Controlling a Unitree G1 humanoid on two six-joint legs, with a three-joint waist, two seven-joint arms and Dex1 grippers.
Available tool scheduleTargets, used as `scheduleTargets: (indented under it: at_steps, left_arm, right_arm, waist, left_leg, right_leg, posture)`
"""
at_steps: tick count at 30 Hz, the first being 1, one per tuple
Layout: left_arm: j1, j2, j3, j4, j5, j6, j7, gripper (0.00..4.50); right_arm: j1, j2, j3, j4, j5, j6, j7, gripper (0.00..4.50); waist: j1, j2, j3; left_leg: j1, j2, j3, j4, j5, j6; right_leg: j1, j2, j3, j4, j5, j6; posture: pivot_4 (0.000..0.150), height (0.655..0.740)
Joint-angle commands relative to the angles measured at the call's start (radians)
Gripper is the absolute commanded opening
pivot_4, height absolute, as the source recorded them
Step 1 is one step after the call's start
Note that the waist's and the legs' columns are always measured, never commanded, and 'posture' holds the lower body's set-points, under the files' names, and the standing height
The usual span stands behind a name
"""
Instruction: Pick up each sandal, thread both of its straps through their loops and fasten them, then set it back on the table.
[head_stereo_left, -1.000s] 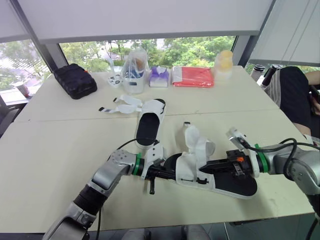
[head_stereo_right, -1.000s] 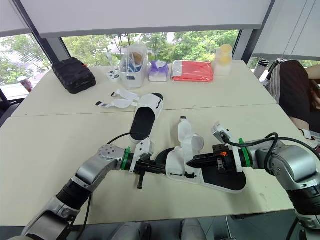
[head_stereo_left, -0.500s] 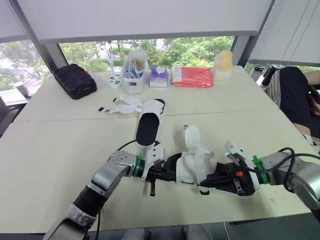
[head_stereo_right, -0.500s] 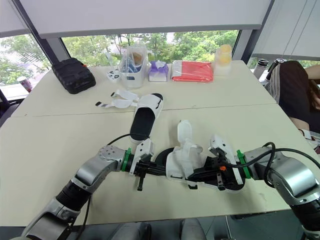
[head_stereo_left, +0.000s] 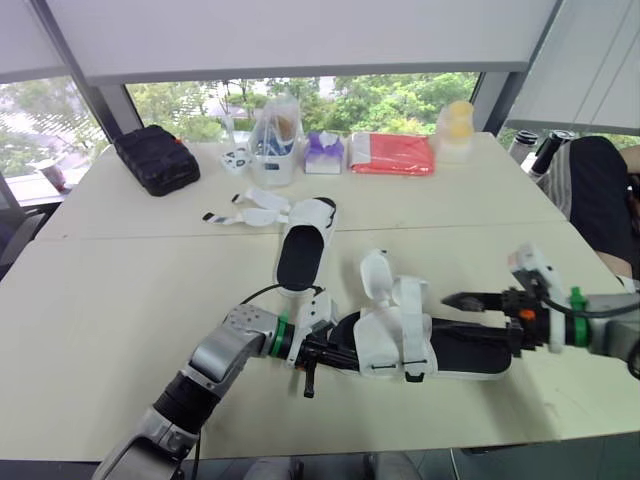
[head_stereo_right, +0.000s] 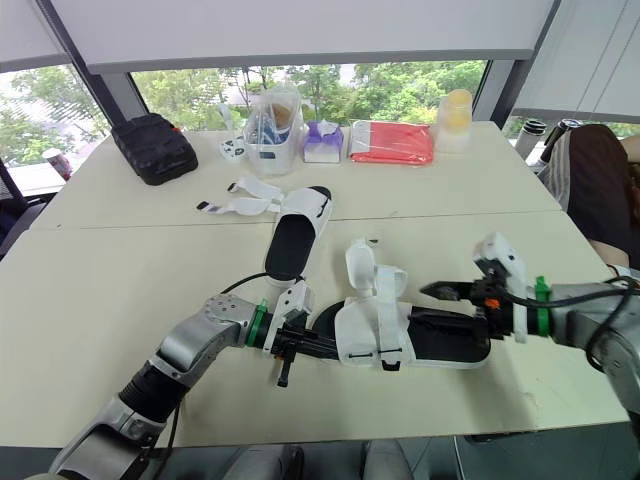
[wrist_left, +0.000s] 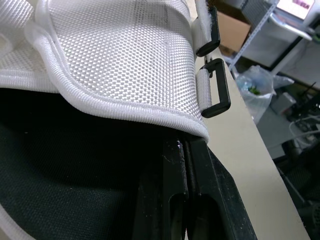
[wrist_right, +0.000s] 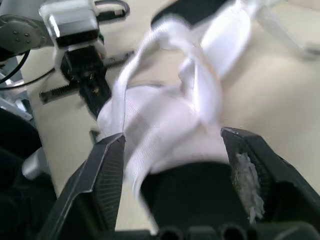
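Observation:
The near sandal (head_stereo_left: 420, 345), white mesh with a black insole, lies across the table's front with one strap standing up and the other laid across the upper. My left gripper (head_stereo_left: 335, 352) is shut on its toe end; the left wrist view shows the black fingers (wrist_left: 172, 170) pinching the sole's edge under the mesh upper (wrist_left: 115, 60), beside two black strap loops (wrist_left: 216, 87). My right gripper (head_stereo_left: 442, 312) is open at the heel end, its fingers (wrist_right: 107, 165) spread wide with the sandal (wrist_right: 165, 125) between and beyond them. A second sandal (head_stereo_left: 300, 250) lies farther back, its straps (head_stereo_left: 248, 213) unfastened.
Along the table's far edge are a black pouch (head_stereo_left: 155, 160), a clear container (head_stereo_left: 272, 140), a tissue pack (head_stereo_left: 323, 153), a red packet (head_stereo_left: 392, 153) and a yellow jar (head_stereo_left: 453, 130). A person (head_stereo_left: 600, 190) sits at the right edge.
My right gripper has opened, let go of one of the sandal's straps and drawn back to the right. The sandal has settled flatter on the table. The left gripper keeps its hold.

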Motion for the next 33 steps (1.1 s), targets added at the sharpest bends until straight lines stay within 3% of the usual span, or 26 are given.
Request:
scheduleTargets:
  at_steps: [1, 9, 23, 26, 31, 33]
  left_arm:
    - [-0.002, -0.008, -0.033, 0.034, 0.023, -0.018, 0.0, 0.0]
    - [-0.013, -0.007, -0.034, 0.055, 0.034, -0.044, 0.002, 0.0]
    - [-0.018, 0.0, -0.029, 0.056, 0.039, -0.044, 0.012, 0.0]
    - [-0.017, 0.001, -0.027, 0.055, 0.039, -0.043, 0.015, 0.0]
    - [-0.013, 0.002, -0.027, 0.051, 0.037, -0.041, 0.017, 0.0]
    - [-0.013, 0.001, -0.027, 0.052, 0.037, -0.041, 0.018, 0.0]
  right_arm:
    - [0.121, -0.011, -0.086, -0.101, 0.068, 0.054, 0.027, 3.41]
    - [0.281, 0.106, -0.048, -0.176, 0.103, 0.074, -0.067, 3.41]
    - [0.204, 0.253, 0.07, -0.132, 0.137, 0.076, -0.201, 3.41]
    - [0.181, 0.291, 0.068, -0.126, 0.161, 0.083, -0.235, 2.56]
    - [0.21, 0.277, 0.075, -0.133, 0.16, 0.085, -0.236, 0.09]
    - [0.217, 0.272, 0.077, -0.134, 0.165, 0.088, -0.237, 0.09]
  waist:
    - [0.003, 0.0, 0.0]
    - [0.0, 0.0, 0.0]
    - [-0.001, 0.0, 0.0]
    - [-0.001, 0.0, 0.0]
    - [0.0, 0.0, 0.0]
    - [-0.001, 0.0, 0.0]
  left_leg:
    - [-0.001, 0.0, 0.0, 0.0, 0.0, 0.0]
    - [-0.001, 0.0, 0.002, 0.002, 0.0, 0.0]
    - [0.001, 0.0, 0.001, 0.002, 0.0, 0.0]
    - [0.002, 0.0, 0.001, 0.002, 0.0, 0.0]
    - [0.002, 0.0, 0.001, 0.002, 0.0, 0.0]
    - [0.002, 0.0, 0.001, 0.002, 0.0, 0.0]
  right_leg:
    - [-0.001, 0.0, 0.0, 0.0, 0.0, 0.0]
    - [0.0, 0.0, 0.001, 0.0, 0.0, 0.0]
    - [0.001, 0.0, 0.001, 0.0, 0.0, 0.0]
    - [0.002, 0.0, 0.001, 0.0, 0.0, 0.0]
    - [0.002, 0.0, 0.001, 0.0, 0.0, 0.0]
    - [0.002, 0.0, 0.001, 0.0, 0.0, 0.0]
  posture:
    - [0.15, 0.74]
    - [0.15, 0.74]
    - [0.15, 0.74]
    - [0.15, 0.74]
    - [0.15, 0.74]
    - [0.15, 0.74]
